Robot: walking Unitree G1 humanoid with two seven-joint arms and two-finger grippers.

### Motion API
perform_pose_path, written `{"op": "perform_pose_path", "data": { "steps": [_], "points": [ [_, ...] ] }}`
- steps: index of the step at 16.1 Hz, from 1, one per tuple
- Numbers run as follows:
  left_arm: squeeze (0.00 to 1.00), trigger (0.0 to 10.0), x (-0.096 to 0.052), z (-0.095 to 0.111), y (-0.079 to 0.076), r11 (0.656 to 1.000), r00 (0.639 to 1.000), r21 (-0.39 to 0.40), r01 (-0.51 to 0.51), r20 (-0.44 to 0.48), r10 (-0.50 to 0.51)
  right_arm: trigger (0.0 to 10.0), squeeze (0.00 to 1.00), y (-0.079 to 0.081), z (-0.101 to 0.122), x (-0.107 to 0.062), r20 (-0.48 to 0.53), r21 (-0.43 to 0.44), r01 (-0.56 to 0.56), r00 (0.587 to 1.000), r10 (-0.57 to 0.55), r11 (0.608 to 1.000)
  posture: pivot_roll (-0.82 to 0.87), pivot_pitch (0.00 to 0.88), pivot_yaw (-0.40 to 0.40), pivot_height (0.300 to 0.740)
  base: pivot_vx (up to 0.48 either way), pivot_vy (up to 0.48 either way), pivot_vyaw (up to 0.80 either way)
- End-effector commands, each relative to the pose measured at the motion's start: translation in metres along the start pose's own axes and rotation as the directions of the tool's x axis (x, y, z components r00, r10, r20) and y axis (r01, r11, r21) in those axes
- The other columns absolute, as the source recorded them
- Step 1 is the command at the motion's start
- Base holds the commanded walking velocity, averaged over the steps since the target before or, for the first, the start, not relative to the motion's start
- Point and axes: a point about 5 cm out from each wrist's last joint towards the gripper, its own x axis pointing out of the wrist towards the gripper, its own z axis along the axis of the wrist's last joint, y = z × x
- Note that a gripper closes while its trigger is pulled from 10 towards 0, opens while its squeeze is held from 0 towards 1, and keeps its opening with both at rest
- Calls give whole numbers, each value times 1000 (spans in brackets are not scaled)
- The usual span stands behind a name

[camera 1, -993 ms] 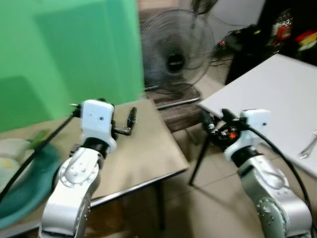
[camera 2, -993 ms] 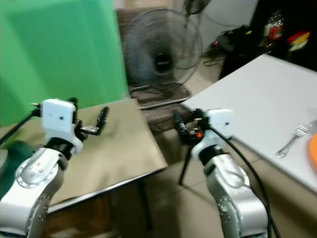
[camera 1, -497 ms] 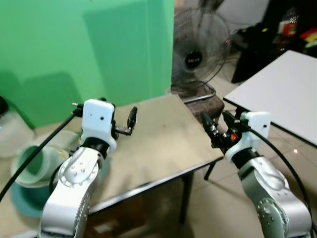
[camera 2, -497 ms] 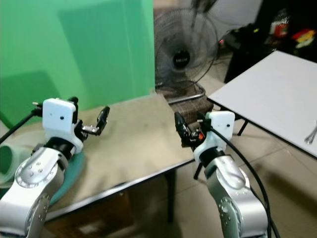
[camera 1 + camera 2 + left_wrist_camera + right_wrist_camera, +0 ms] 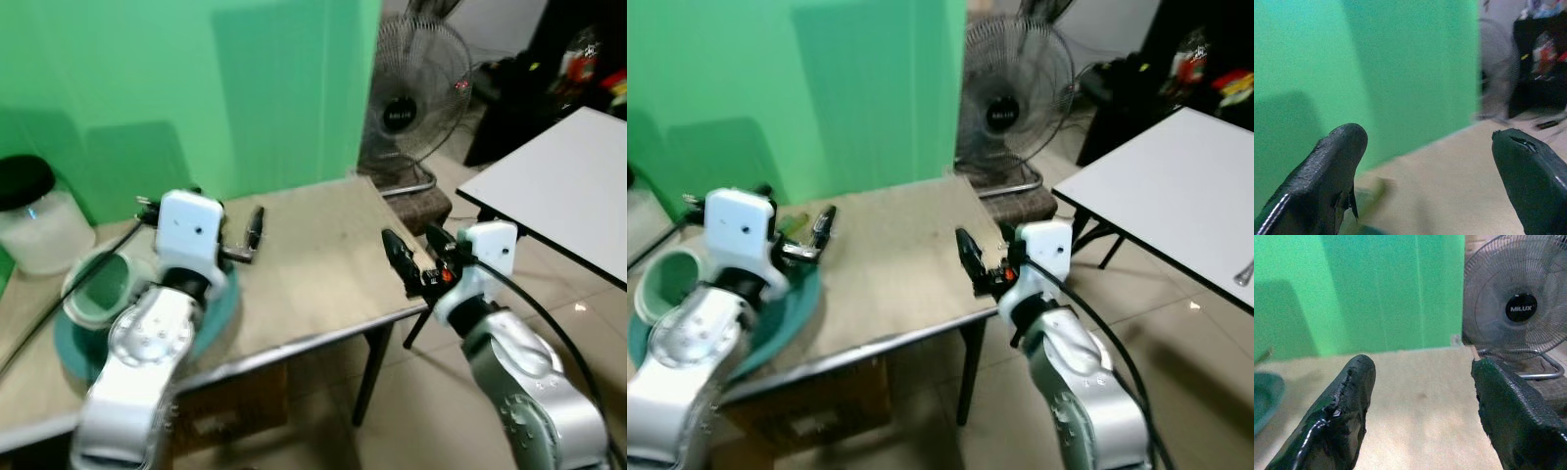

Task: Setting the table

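Best to bring the spread, empty left gripper (image 5: 257, 223) down squarely over the teal plate (image 5: 220, 311) at lower left of the bench (image 5: 323, 264), keeping the equally parted right gripper (image 5: 402, 262) clear.

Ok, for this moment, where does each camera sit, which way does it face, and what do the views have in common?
Left eye view: on the head, looking down at the tan table, the teal plate, both arms and the fan.
Right eye view: the same scene, with the white table alongside.
Left wrist view: along the open left gripper toward the green wall.
Right wrist view: along the open right gripper toward wall and fan.
Shared: tan table and green wall in all.
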Motion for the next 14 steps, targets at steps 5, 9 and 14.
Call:
{"op": "perform_pose_path", "data": {
  "steps": [5, 9, 14],
  "points": [
    [0, 10000, 0, 3, 14, 996, 999, 70, -52, 1, 52, 10000, 0, -5, 3, 1, 29, 61, 28, 999, -30, 998, -11, 0, 9, 740, 0, 288, 116],
    [0, 10000, 5, 8, 55, 990, 994, 89, -107, -24, 110, 10000, 0, -5, 5, 2, 36, 61, -6, 999, 3, 998, -8, 0, 10, 740, 0, 0, 0],
    [1000, 10000, 1, 18, 110, 977, 983, 138, -162, -66, 173, 10000, 0, -11, 18, 6, 83, 16, -60, 995, 59, 998, -10, 0, 8, 740, 0, 0, 0]
  ]
}}
